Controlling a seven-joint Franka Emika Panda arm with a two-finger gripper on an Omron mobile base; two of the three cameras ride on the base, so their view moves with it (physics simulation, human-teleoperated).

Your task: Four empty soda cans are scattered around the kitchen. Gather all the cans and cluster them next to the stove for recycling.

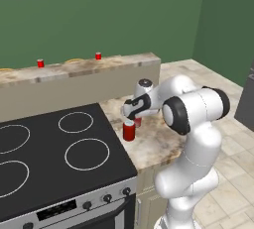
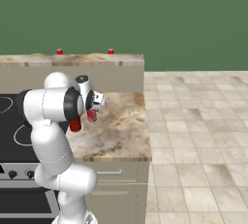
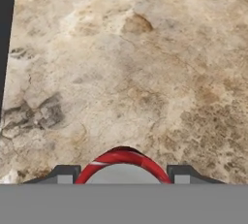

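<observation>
My gripper (image 3: 121,174) is shut on a red soda can (image 3: 121,162), whose rim shows between the two fingertips over the marbled counter. In the base views this held can (image 1: 138,122) (image 2: 91,116) hangs under the hand just right of the stove (image 1: 49,153). A second soda can (image 1: 129,132) (image 2: 75,125) stands on the counter beside the cooktop's right edge, close to the held one. Two more cans (image 1: 40,63) (image 1: 98,56) sit on the raised ledge at the back, also seen from the right (image 2: 59,52) (image 2: 111,51).
The tan counter (image 1: 154,143) ends at a front edge and a right edge, with tiled floor (image 2: 193,136) beyond. A low wall with a stone ledge (image 1: 84,69) backs the stove and counter. The stove's knobs (image 1: 106,198) line its steel front.
</observation>
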